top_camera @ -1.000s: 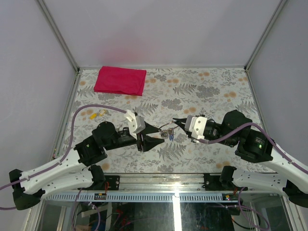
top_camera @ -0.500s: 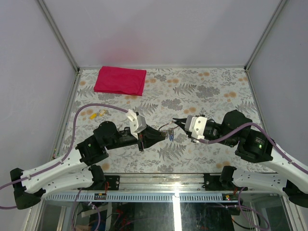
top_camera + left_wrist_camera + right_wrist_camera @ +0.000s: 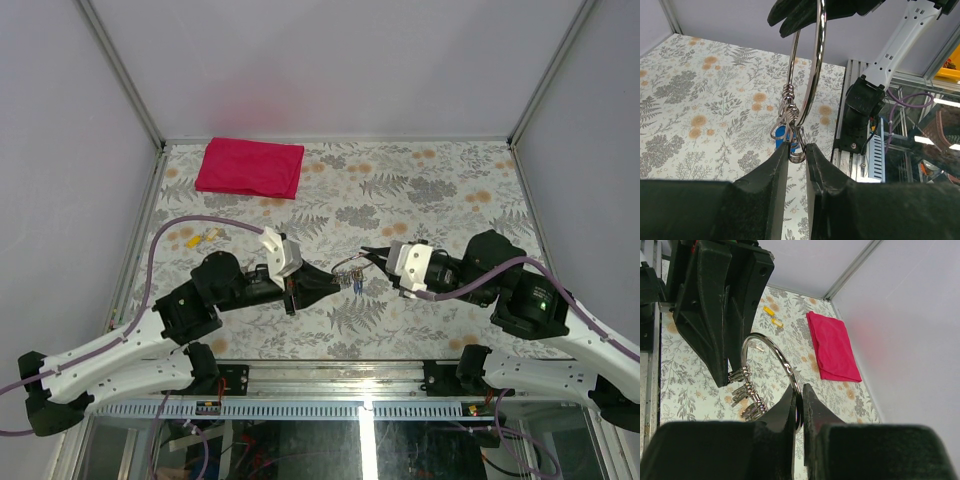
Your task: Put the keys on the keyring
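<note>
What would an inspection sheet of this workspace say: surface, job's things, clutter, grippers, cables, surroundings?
Surface: floral table, flat.
Job's things: keyring is held in the air between both grippers. The blue keys hang by its small rings; whether they are threaded cannot be told.
Clutter: red cloth at the far left; yellow bits near the left arm.
Grippers: left gripper shut on the keyring's small rings; right gripper shut on its big loop.
Cables: purple cables run along each arm, apart from the keyring.
Surroundings: grey walls and metal frame; a yellow bin and loose cables beyond the frame.
</note>
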{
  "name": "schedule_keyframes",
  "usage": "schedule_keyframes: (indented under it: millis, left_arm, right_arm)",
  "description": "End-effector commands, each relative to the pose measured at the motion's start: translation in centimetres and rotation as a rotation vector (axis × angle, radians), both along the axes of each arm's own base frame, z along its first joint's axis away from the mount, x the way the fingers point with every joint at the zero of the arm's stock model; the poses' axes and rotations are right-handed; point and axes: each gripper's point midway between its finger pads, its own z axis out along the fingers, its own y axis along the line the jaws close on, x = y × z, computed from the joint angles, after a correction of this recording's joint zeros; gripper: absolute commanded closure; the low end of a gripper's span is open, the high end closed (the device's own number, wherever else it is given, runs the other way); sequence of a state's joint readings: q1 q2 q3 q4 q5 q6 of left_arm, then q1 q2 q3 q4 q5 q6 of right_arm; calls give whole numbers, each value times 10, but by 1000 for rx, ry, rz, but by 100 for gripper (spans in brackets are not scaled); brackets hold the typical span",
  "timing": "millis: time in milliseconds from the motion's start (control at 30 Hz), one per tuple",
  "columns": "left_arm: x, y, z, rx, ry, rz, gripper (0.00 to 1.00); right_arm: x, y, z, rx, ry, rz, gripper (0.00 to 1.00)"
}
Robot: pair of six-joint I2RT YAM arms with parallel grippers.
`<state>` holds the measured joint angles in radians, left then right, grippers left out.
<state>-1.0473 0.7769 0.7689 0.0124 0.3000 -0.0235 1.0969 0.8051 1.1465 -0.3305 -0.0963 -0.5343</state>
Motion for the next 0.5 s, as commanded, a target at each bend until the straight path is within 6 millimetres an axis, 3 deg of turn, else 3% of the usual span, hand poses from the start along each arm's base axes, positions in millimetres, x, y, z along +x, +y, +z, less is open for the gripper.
schedule_keyframes:
  millis: [0, 233, 467]
  left_arm:
    - [-6, 2, 11, 10, -11, -23, 82]
    - [-9, 5, -7, 119, 48, -35, 82]
    - [-12, 5, -20, 176, 91, -50, 81]
  right_arm:
    - [3, -3, 11, 29, -34, -18, 97]
    - [7, -3, -19, -17, -6, -39, 95]
    - [4, 1, -36, -26, 33, -27, 94]
